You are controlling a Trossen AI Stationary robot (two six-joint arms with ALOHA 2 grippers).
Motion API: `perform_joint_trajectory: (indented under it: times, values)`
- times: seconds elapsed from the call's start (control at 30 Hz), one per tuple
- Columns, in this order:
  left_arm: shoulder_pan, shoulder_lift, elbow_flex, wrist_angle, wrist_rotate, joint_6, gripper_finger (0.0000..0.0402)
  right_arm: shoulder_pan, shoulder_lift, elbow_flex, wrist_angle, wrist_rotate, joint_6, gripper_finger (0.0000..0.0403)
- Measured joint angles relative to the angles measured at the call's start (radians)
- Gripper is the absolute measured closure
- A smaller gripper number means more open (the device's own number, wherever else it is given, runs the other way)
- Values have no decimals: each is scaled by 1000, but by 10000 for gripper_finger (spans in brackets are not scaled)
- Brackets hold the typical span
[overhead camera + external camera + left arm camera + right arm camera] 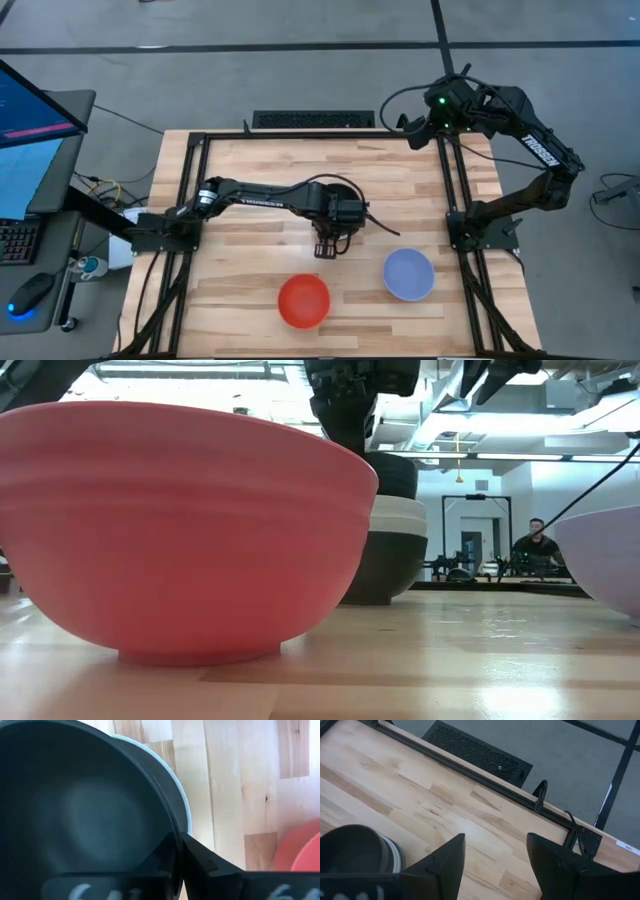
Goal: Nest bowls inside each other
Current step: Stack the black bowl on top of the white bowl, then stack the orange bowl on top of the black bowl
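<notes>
From above, the left gripper (330,250) sits over the middle of the table (250,165), covering most of a dark stack of bowls (343,190) beneath the arm. A red bowl (303,300) and a pale blue bowl (409,274) stand alone nearer the front edge, apart from each other and from the stack. The right gripper (408,128) waits at the far right corner, off the work.

At table height, the red bowl (180,530) fills the foreground. Behind it the stack (385,530) shows a black bowl at the bottom, a white band above it and a black one on top, so at least three bowls look nested; whether a fourth lies inside cannot be told. The pale blue bowl (605,560) shows at the edge, and a person sits far back in the room.

The left wrist camera shows a black bowl (85,815) sitting inside a white rim (177,795), with the jaws pressed onto the black bowl's edge, one finger inside and one outside. The red bowl (300,850) lies just beyond.

The right wrist camera shows its jaws spread and empty above bare wood, with the stack (360,850) in view.

The job looks more than half done: the red and pale blue bowls remain to be added.
</notes>
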Motion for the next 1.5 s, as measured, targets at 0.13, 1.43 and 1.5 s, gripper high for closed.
perform_joint_trajectory:
  times: [0.13, 1.43, 1.5]
  values:
    - [0, 0, 0, 7, 1, -27, 380, 0, 0, 0, -3, 0, 0, 168]
    - [-73, -65, 150, 61, -187, -38, 187, -126, 0, 0, 6, -45, -106, 168]
    - [-73, -95, 150, 79, -190, -38, 187, -124, 0, 0, 10, -51, -118, 168]
